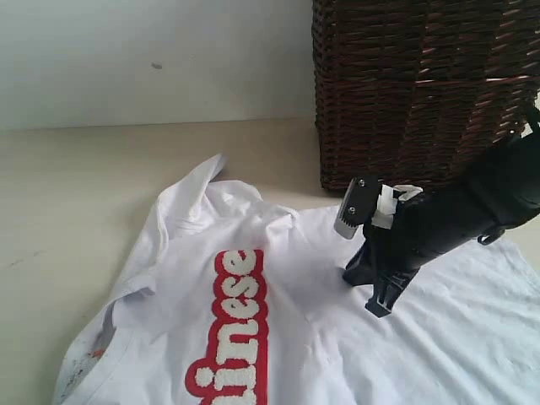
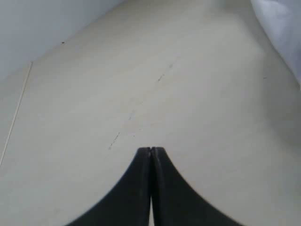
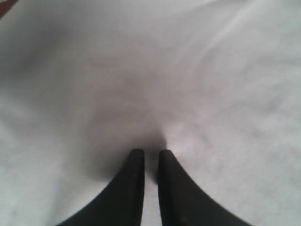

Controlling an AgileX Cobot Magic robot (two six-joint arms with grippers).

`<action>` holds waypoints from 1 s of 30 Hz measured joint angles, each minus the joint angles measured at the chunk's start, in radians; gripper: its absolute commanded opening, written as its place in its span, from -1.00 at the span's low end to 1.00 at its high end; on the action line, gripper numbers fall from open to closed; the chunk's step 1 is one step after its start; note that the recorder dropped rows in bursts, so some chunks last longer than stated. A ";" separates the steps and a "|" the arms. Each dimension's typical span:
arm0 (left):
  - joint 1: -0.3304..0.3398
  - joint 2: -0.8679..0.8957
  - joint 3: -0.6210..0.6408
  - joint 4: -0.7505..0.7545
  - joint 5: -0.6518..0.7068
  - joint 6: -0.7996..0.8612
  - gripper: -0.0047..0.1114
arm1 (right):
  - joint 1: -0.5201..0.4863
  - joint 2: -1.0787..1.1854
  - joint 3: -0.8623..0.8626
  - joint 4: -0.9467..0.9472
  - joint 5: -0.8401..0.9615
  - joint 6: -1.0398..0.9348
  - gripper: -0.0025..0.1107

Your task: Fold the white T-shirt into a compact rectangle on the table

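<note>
The right tool (image 3: 151, 151) presses down into the white T-shirt (image 1: 337, 354), its two black, tapering fingers nearly together and nipped on a small pucker of cloth, with soft creases fanning out from the tips. The shirt lies spread and rumpled directly under this tool and reaches out from it on every side, covering much of the pale cream counter (image 1: 67, 186). Its fuzzy white lettering (image 1: 239, 325), edged in red, runs across the chest well off to one side of the tool, towards the other arm's side, and the collar lies beyond the lettering. The fabric is thin, matte cotton, and it is wrinkled at a sleeve. Just behind the right tool stands a dark brown wicker basket (image 1: 413, 84), tightly woven and straight-walled. The left tool (image 2: 151, 149) hangs with its fingers pressed fully together over bare, smooth counter marked by faint scratches. The shirt's nearest edge lies ahead of it and off to the side, well apart from it.
</note>
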 measured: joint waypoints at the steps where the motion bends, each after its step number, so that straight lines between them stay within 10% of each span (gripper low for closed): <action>1: 0.000 0.000 0.000 0.000 0.000 0.000 -0.92 | 0.006 0.000 -0.002 0.003 -0.002 0.000 -0.73; 30: 0.000 0.000 0.000 0.000 0.000 0.000 -0.92 | 0.001 -0.125 0.033 -0.070 -0.485 0.231 -0.48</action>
